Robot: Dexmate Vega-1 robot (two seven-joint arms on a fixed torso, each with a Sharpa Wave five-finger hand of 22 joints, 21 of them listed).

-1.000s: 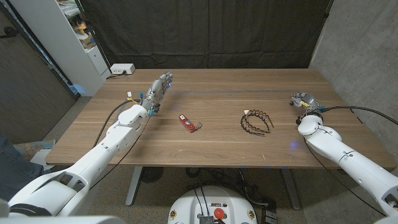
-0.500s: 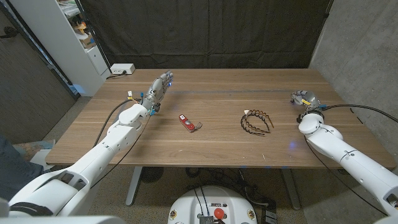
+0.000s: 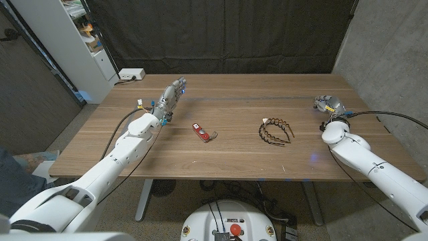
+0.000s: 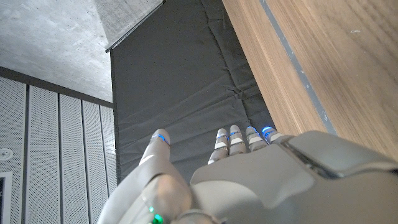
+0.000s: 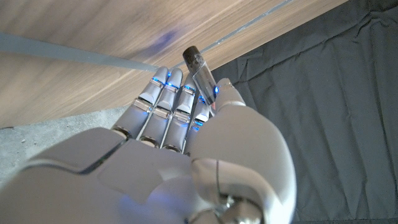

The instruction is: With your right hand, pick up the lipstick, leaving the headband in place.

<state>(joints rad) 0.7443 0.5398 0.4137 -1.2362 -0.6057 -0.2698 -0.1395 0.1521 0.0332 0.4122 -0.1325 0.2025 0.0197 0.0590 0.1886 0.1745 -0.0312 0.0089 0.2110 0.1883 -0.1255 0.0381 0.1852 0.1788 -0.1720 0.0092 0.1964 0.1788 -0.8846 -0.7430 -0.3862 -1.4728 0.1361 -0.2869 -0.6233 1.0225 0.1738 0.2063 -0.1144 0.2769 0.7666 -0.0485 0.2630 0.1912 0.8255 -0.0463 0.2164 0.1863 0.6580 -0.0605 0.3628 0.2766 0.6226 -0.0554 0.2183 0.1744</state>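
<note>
The right hand (image 3: 328, 106) pinches a slim dark-capped clear lipstick tube (image 5: 200, 75), so the grasp looks done. The dark toothed plastic headband (image 3: 275, 130) lies untouched on the wooden table (image 3: 234, 157). Next, just keep lifting.

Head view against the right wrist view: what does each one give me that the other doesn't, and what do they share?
Head view: the headband and a small red item lying apart mid-table, plus the left hand. Right wrist view: a dark-tipped tube that looks pinched between thumb and fingers. Both: the right hand and the wooden table.
</note>
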